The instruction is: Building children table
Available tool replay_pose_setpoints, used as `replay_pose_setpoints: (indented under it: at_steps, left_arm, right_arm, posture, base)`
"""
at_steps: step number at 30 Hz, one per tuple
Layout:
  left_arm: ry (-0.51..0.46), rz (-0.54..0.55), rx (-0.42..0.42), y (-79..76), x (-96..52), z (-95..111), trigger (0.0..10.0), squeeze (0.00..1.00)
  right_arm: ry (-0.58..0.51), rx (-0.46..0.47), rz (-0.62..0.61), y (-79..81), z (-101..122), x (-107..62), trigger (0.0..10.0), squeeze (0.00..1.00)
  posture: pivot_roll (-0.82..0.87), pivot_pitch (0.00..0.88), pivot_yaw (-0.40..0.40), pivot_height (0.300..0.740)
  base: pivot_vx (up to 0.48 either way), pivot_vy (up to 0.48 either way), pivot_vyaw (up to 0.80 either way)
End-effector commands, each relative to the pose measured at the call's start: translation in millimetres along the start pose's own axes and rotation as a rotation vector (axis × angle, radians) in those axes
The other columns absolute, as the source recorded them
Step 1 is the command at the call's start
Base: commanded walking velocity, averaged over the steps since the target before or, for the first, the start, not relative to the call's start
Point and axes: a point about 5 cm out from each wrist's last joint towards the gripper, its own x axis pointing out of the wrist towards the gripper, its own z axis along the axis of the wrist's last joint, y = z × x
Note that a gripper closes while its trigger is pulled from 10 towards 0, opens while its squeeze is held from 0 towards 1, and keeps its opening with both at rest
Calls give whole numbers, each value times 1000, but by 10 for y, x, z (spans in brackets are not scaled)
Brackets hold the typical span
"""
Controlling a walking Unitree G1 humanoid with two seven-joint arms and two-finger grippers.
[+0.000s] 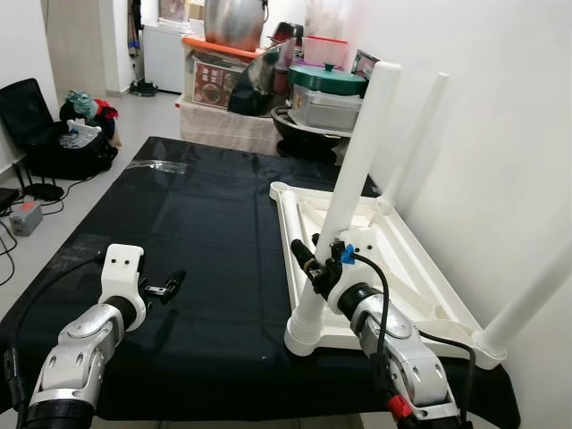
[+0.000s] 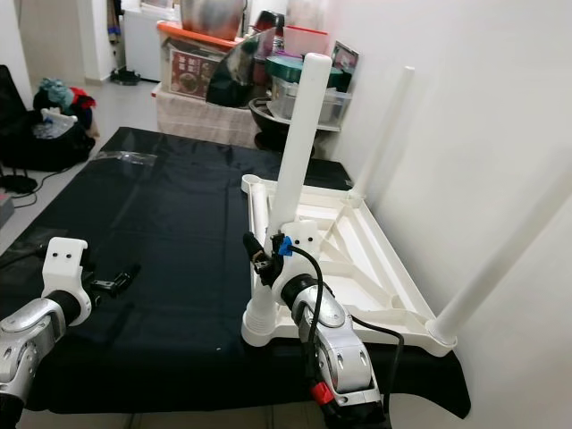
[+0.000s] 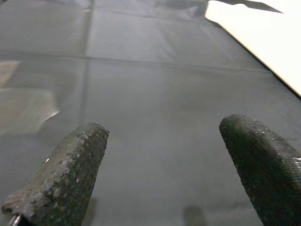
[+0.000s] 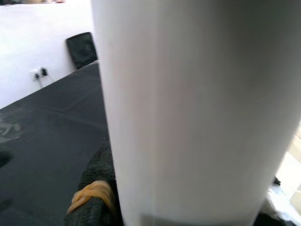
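Note:
An upturned white table top (image 1: 399,261) lies on the black cloth (image 1: 206,223), close to the wall. Three white legs stand up from its corners: the near left leg (image 1: 355,165), a far leg (image 1: 416,134) and a near right leg (image 1: 529,304). My right gripper (image 1: 315,259) is shut on the near left leg low down; in the right wrist view that leg (image 4: 197,108) stands close beside one finger (image 4: 94,200) with an orange band. My left gripper (image 1: 168,288) hovers open over bare cloth, well left of the table top, its fingers (image 3: 70,174) apart with nothing between them.
Boxes, pots and lidded containers (image 1: 326,94) are stacked beyond the cloth's far edge. A black bag (image 1: 63,134) and a small grey box with cables (image 1: 25,217) lie on the floor to the left. A white wall (image 1: 500,107) runs along the right.

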Motion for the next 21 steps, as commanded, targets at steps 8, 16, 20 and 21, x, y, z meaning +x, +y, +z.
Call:
replay_pose_setpoints:
  at_steps: [8,16,20,21]
  left_arm:
    - [9,-13,-19,-28,18,-45,10000,0]
    - [10,-18,-12,-21,33,-35,10000,0]
    - [10,-19,-9,-18,39,-30,10000,0]
    - [10,-19,-9,-18,39,-30,10000,0]
  right_arm:
    - [160,121,-222,-261,-378,-167,10000,0]
    - [150,128,-250,-263,-361,-181,10000,0]
    - [153,138,-270,-280,-367,-191,10000,0]
    - [153,138,-270,-280,-367,-191,10000,0]
  posture:
    - [120,0,-155,740]
    - [119,0,-144,740]
    - [118,0,-142,740]
    - [118,0,-142,740]
  base:
    - [0,0,0]
    - [0,0,0]
    - [0,0,0]
    - [0,0,0]
